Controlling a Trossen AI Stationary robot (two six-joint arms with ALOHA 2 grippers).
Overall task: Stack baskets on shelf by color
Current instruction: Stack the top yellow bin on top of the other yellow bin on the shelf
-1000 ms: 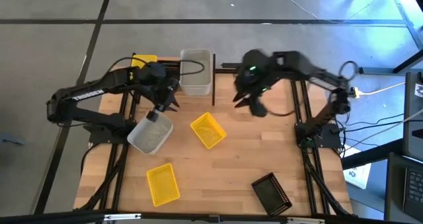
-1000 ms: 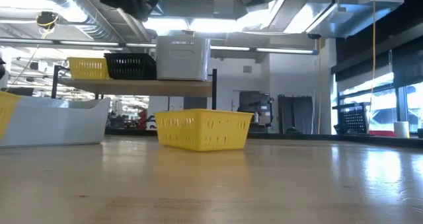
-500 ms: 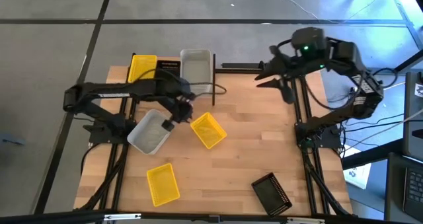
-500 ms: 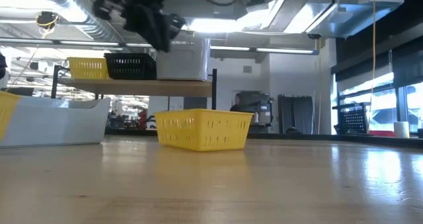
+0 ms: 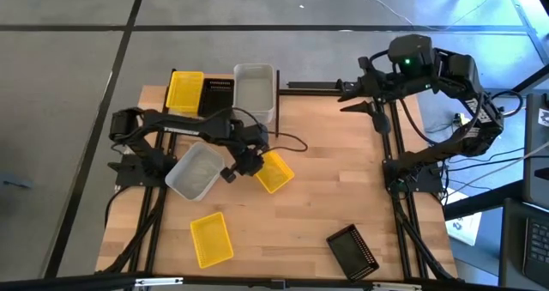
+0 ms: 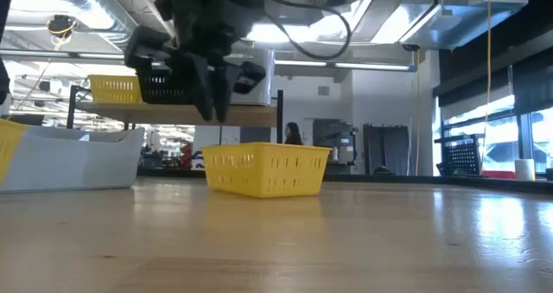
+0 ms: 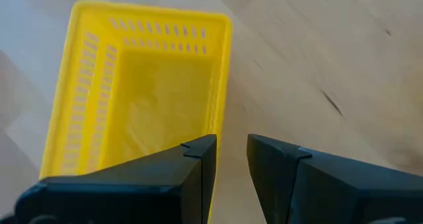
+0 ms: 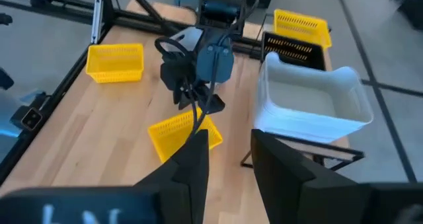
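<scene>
Lying nearest, at the table's front: a black basket [image 5: 352,250] toward the right and a yellow basket [image 5: 211,238] toward the left, both well apart from the arms. Farther in, mid-table, a second yellow basket [image 5: 274,172] sitting upright [image 6: 266,168], with a white basket [image 5: 196,171] just to its left. Hovering over that middle yellow basket's left edge: the left gripper [image 5: 238,163], fingers pointing down [image 6: 210,92], parted only by a narrow gap and holding nothing; seen past the fingers [image 7: 198,159], the basket's rim [image 7: 151,92] below, apparently untouched, though contact hard to judge from these angles. Beyond, at the table's far edge, the shelf [image 6: 186,112] carrying a yellow basket [image 5: 185,92], a black basket [image 5: 216,95] and a white stack [image 5: 255,91] side by side, the white stack tallest [image 6: 239,77]. Raised high near the far right corner, well away from every basket: the right gripper [image 5: 349,98], fingers [image 8: 196,159] slightly apart and empty, facing back across the table toward the left arm.
</scene>
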